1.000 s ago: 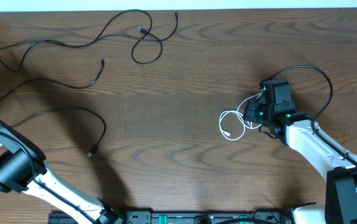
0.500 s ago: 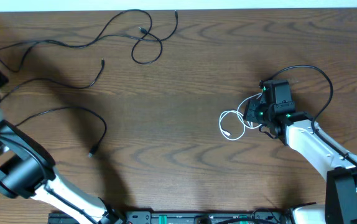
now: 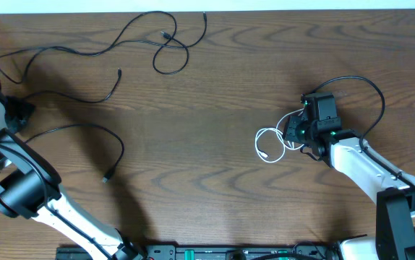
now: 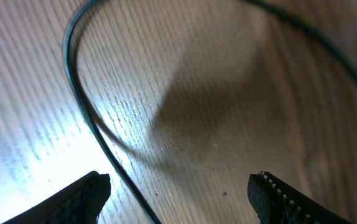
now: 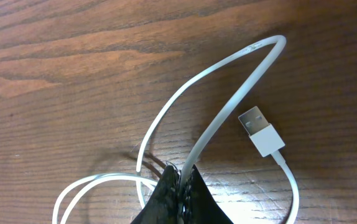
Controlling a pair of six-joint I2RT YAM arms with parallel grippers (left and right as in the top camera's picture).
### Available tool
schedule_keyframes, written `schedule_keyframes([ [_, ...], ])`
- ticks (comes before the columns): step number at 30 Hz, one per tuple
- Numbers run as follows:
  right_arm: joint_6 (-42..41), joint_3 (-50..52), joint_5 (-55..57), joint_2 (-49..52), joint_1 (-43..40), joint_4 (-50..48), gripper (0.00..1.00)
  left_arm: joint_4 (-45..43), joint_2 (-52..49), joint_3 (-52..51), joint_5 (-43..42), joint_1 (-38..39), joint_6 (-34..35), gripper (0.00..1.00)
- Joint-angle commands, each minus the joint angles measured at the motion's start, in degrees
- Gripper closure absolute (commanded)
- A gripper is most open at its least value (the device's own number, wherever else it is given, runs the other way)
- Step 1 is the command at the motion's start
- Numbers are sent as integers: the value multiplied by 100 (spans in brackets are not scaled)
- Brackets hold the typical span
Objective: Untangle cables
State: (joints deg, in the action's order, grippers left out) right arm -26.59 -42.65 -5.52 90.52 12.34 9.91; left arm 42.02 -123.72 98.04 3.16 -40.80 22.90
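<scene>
Black cable (image 4: 92, 122), one: slants from upper left down between the parted, empty fingers (image 4: 79, 196) of my left claw (image 4: 178, 183), nearest arm.

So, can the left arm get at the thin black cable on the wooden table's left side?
Probably yes: the left gripper hangs open over the thin black cable, which runs between its fingers with nothing in the way.

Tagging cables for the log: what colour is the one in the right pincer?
White. The cable shows best in the right wrist view.
</scene>
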Motion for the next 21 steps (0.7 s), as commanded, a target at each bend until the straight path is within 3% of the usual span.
schedule_keyframes([
  [1, -63, 46, 87, 52, -26, -7, 99, -4, -315, -33, 127, -157, 212, 23],
  [8, -129, 46, 87, 52, -26, -17, 99, 162, -691, -33, 116, -343, 293, 26],
  [10, -127, 46, 87, 52, -24, -26, 99, 116, -741, -33, 118, -343, 293, 43],
  [12, -125, 46, 92, 52, -26, -24, 99, 48, -767, -33, 118, -343, 291, 52],
  [13, -122, 46, 92, 52, -26, -17, 99, 7, -778, -33, 125, -343, 284, 64],
  [17, -122, 48, 92, 52, -26, -7, 98, -304, -778, -33, 256, -343, 57, 91],
  [21, -122, 46, 94, 52, -26, -7, 98, -767, -774, 31, 719, -354, -979, 92],
])
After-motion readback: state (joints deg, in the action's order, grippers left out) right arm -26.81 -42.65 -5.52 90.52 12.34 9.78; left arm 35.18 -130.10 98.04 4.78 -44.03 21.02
